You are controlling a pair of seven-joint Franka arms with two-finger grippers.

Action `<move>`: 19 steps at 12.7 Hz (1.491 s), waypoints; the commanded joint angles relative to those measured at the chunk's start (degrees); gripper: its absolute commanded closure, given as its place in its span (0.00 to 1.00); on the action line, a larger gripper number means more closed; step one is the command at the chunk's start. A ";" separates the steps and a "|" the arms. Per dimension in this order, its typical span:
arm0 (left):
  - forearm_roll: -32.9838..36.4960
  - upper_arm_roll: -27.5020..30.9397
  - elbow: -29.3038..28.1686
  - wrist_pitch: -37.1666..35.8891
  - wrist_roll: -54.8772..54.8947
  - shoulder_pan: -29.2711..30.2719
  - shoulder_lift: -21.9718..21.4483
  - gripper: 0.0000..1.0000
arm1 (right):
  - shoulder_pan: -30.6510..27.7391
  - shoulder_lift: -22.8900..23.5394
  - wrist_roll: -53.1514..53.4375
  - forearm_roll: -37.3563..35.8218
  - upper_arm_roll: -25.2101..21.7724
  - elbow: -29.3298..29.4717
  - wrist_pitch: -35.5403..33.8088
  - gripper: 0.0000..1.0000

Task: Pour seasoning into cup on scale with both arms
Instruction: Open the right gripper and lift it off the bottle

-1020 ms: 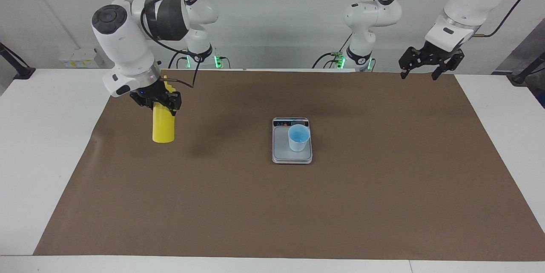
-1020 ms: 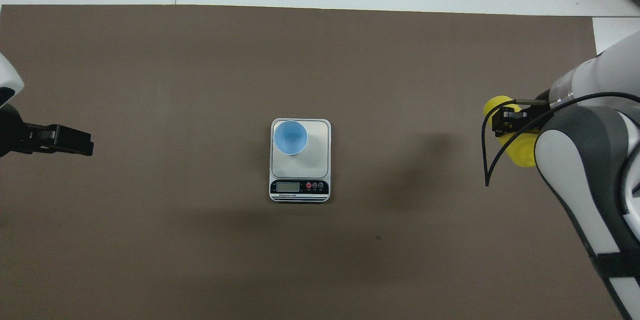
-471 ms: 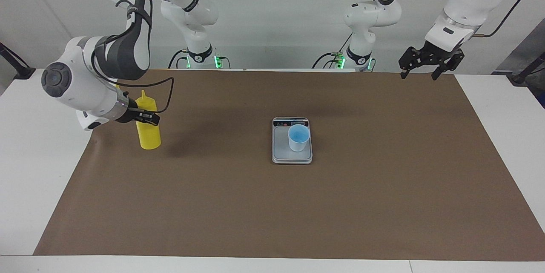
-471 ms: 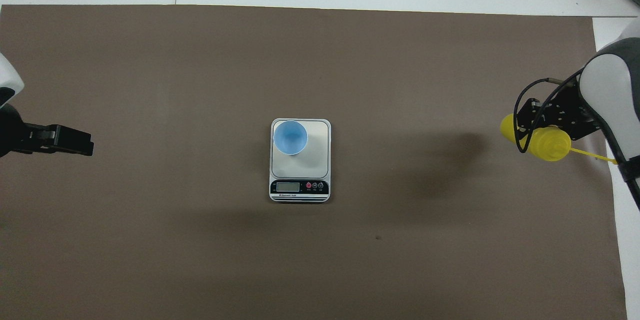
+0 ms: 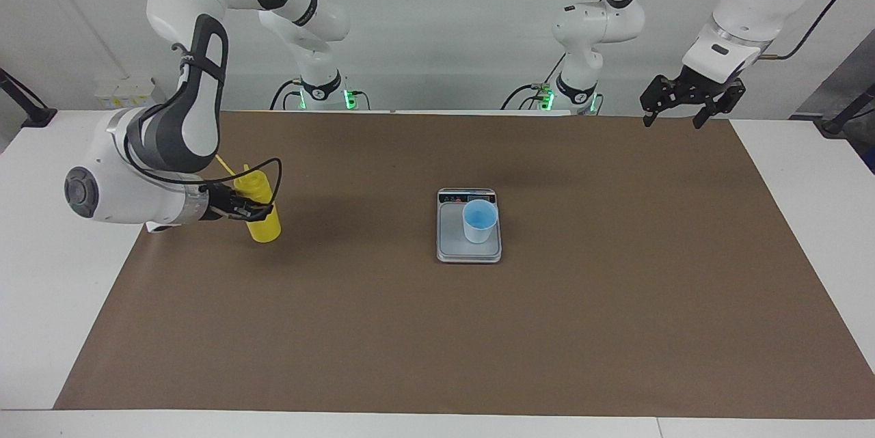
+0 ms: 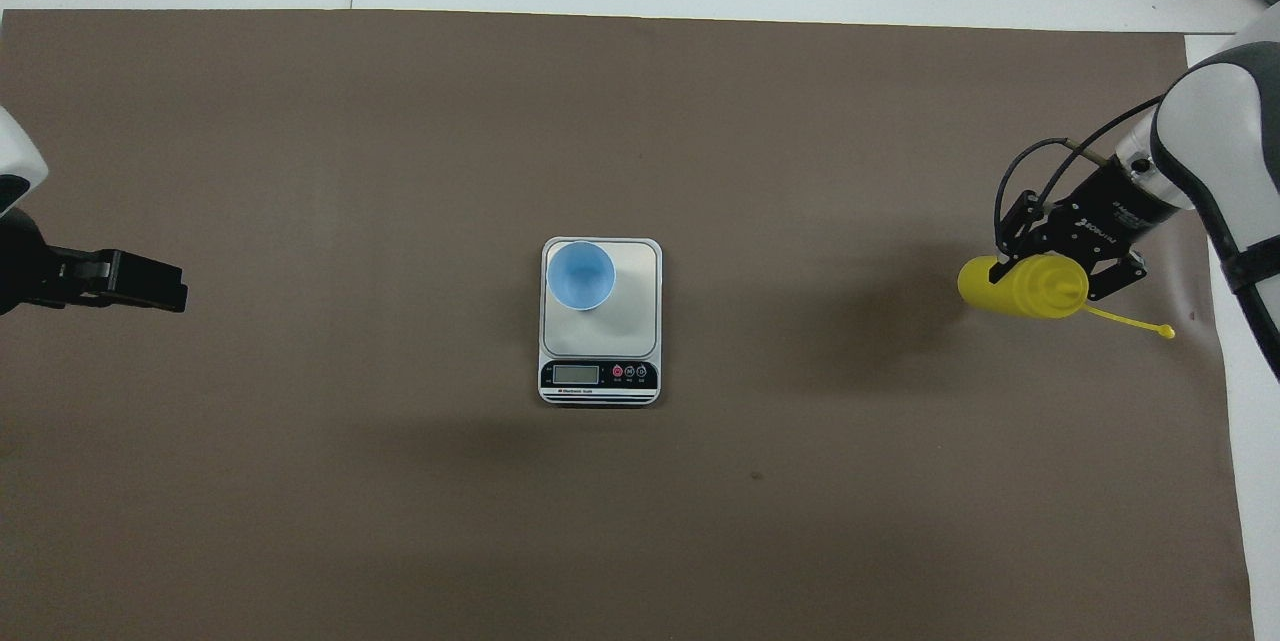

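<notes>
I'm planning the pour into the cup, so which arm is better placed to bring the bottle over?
Right. Its gripper is already shut on the bottle, tilted over the mat at its own end. The left gripper waits open and empty at its own end, away from the cup on the scale.

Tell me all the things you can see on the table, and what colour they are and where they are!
seasoning bottle: one, yellow, tilted, held in the air over the right arm's end of the brown mat, its thin nozzle pointing away from the scale.
cup: one, light blue, standing on the scale.
scale: one, silver-grey with a dark display strip on the edge nearer to the robots, at the middle of the mat.
mat: one, brown, covering most of the table.
table: one, white, showing around the mat.
right gripper: one, black, jaws shut on the seasoning bottle.
left gripper: one, black, jaws open and empty, waiting above the left arm's end of the mat.
</notes>
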 commanded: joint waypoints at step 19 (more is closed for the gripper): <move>-0.47 0.10 -0.97 0.02 -0.57 0.19 -1.12 0.00 | -6.56 -0.97 21.04 10.16 0.27 -5.90 8.85 0.00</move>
